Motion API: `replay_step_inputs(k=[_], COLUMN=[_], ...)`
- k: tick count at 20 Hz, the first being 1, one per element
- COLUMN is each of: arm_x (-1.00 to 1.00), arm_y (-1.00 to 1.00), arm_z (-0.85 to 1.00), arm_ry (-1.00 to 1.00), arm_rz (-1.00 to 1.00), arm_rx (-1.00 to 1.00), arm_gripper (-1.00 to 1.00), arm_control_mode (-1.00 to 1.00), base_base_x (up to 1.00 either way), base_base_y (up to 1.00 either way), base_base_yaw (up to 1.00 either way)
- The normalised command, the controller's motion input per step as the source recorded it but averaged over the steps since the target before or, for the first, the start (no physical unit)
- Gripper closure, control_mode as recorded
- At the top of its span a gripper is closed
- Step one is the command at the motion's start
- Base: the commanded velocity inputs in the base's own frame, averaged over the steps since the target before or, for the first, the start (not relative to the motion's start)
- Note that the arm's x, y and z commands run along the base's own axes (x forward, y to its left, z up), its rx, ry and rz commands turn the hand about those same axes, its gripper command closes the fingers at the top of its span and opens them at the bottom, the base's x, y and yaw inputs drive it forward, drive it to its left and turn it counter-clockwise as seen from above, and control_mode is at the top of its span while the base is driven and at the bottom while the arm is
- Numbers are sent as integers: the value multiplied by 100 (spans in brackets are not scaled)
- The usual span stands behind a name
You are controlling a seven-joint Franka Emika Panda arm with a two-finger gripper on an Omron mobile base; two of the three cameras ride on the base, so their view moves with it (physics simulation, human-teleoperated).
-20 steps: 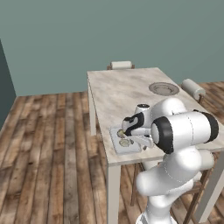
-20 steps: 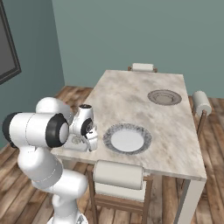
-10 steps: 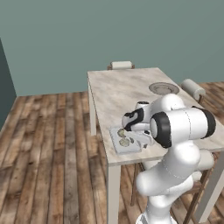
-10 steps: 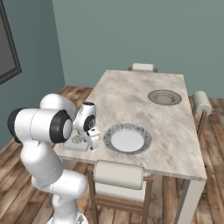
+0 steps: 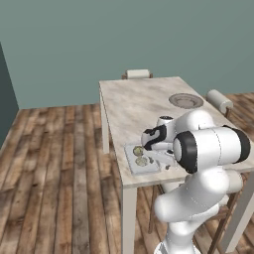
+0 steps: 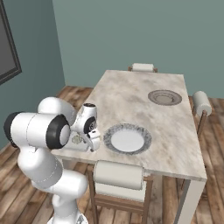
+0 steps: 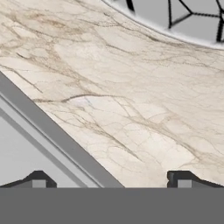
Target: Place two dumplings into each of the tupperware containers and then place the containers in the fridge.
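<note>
A tupperware container (image 5: 133, 163) lies at the table's near corner with two dumplings (image 5: 141, 160) in it. It also appears in the right base view, container (image 6: 70, 146) and dumplings (image 6: 78, 139) alike. My gripper (image 5: 164, 161) hangs low at the container's plate-side rim, open and holding nothing. In the right base view the gripper (image 6: 93, 143) stands between container and plate. In the hand view the gripper (image 7: 108, 179) straddles the container's rim (image 7: 48, 127): one fingertip (image 7: 37, 179) over its inside, the other over bare marble. The fridge is out of view.
A round grey plate (image 6: 117, 129) lies just beside the container, its rim (image 7: 188, 19) near the hand. A second plate (image 6: 164, 97) sits at the table's far side. Chairs stand at the near edge (image 6: 118, 174), the far end (image 5: 137, 74) and the right side (image 5: 219, 100).
The jaws have spread a little wider. The hand has shifted slightly towards the container's plate-side rim.
</note>
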Motion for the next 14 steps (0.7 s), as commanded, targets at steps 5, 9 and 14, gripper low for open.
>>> replay_step_inputs(k=[5, 9, 14], arm_x=[-59, -1, -1], arm_y=[0, 2, 0], arm_z=[-27, -31, -21], arm_ry=[0, 0, 1], arm_rz=[0, 0, 0], arm_rx=[0, 0, 0], arm_gripper=[-100, -100, 100], arm_control_mode=[-100, -100, -100], base_base_x=[0, 0, 0], base_base_y=[0, 0, 0], base_base_yaw=[0, 0, 0])
